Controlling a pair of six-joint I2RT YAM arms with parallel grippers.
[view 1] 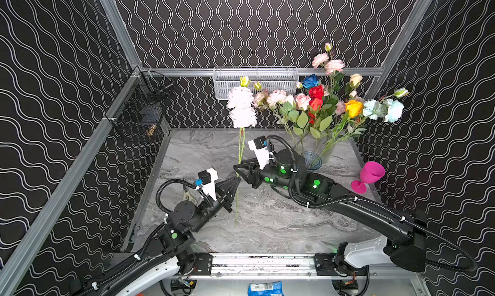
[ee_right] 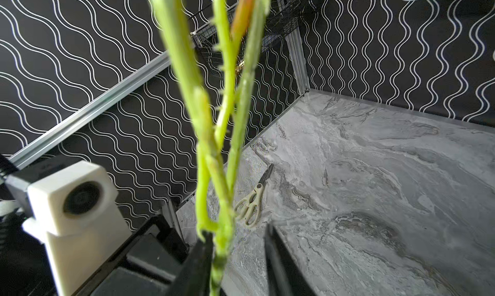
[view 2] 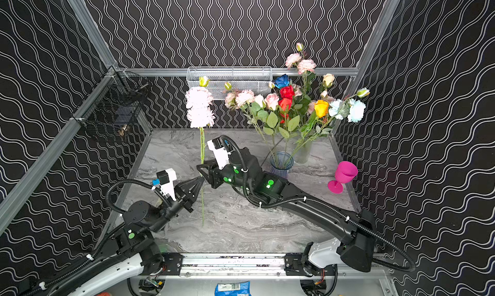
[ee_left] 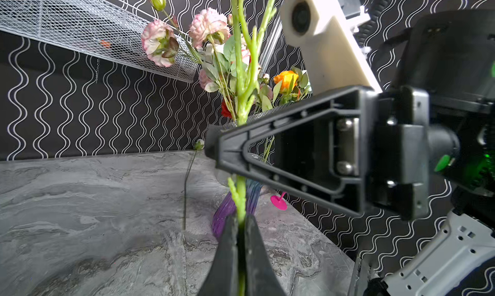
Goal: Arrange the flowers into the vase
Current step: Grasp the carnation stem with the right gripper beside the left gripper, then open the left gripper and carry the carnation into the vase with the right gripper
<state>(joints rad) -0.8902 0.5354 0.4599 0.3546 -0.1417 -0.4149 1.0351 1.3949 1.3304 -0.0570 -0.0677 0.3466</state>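
Note:
A tall pink flower spray stands upright over the table's middle. My left gripper is shut on its green stem. Just above that grip, my right gripper straddles the same stem. One of its jaws touches the stem and the other stands apart. The other flowers, pink, red, orange, blue and pale blue, rise from a blue glass vase and a clear one at the back right.
A pink goblet stands at the right edge. Scissors lie near the left wall, partly behind my left arm. A white mesh basket hangs on the back wall and a black wire basket on the left wall.

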